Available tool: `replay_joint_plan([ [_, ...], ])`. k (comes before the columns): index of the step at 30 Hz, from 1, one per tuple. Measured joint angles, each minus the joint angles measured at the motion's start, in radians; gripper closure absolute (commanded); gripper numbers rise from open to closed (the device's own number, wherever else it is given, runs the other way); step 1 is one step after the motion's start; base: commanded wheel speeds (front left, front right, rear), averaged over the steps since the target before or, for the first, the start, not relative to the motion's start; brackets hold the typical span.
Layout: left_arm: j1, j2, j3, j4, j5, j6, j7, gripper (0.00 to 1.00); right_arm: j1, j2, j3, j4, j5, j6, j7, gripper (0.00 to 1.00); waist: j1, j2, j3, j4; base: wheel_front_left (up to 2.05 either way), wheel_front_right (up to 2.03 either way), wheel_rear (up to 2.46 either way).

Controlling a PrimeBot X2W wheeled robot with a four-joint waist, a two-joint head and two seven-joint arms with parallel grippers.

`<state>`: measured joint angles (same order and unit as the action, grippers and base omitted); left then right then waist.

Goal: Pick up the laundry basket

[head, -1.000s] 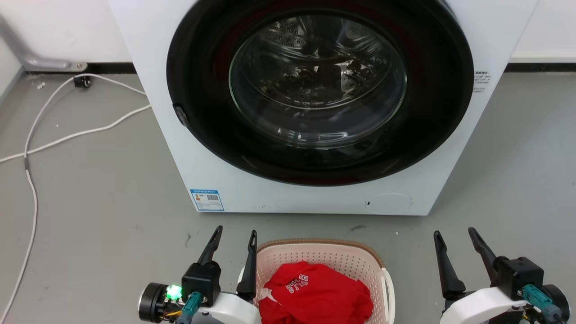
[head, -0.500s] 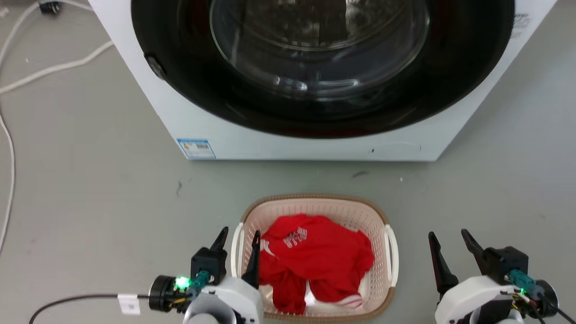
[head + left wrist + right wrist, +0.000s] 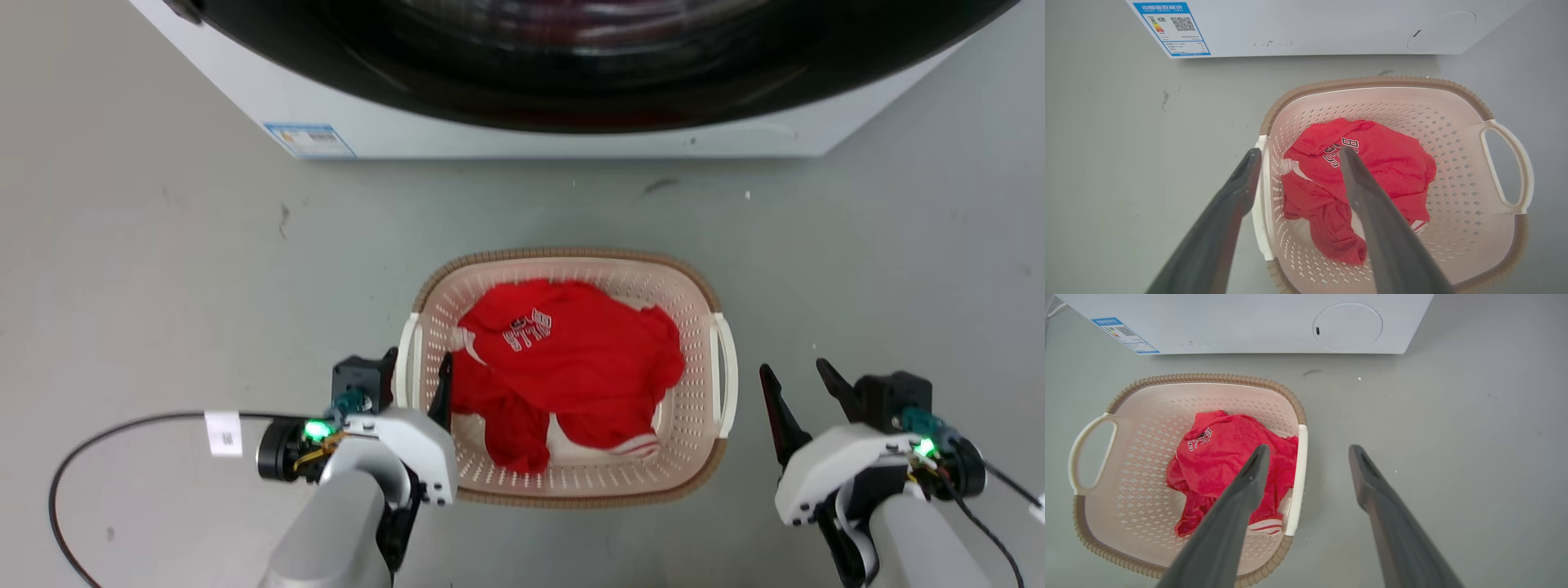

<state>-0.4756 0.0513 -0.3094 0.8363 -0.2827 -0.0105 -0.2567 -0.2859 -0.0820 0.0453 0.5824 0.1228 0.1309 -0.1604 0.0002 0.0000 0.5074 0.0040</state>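
Note:
The laundry basket (image 3: 563,256) stands on the grey floor in front of the washer: cream perforated walls, brown woven rim, white side handles. A red garment (image 3: 571,351) lies inside it. My left gripper (image 3: 416,371) is open and straddles the left handle (image 3: 406,359), one finger outside and one inside the wall. In the left wrist view that gripper (image 3: 1299,152) spans the handle (image 3: 1259,204). My right gripper (image 3: 792,369) is open, a little right of the right handle (image 3: 725,359) and apart from it. From the right wrist view, the gripper (image 3: 1309,449) frames that handle (image 3: 1299,465).
The white washer (image 3: 522,143) with its black round door stands just beyond the basket, an energy label (image 3: 309,139) at its lower left. A black cable (image 3: 122,425) with a white tag curves over the floor to my left. Bare grey floor lies on both sides.
The head camera has tilted down, so the washer slid up and the whole basket came into view. My left gripper now spans the left handle. Both grippers stay open.

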Motion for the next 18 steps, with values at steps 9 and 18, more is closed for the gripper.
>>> replay_joint_plan([
  [9,-0.17,0.022,0.02,0.186,-0.039,-0.049,0.035,0.0,-0.189,-0.019,0.085,0.215,0.065,0.0,0.021,0.0,0.0,0.0,0.153,-0.019,0.0,0.0,0.0],
  [18,-0.297,0.046,0.022,0.322,-0.056,-0.066,0.076,0.0,-0.368,-0.007,0.191,0.416,0.14,0.0,0.055,0.0,0.0,0.0,0.244,-0.037,0.0,0.0,0.0],
])
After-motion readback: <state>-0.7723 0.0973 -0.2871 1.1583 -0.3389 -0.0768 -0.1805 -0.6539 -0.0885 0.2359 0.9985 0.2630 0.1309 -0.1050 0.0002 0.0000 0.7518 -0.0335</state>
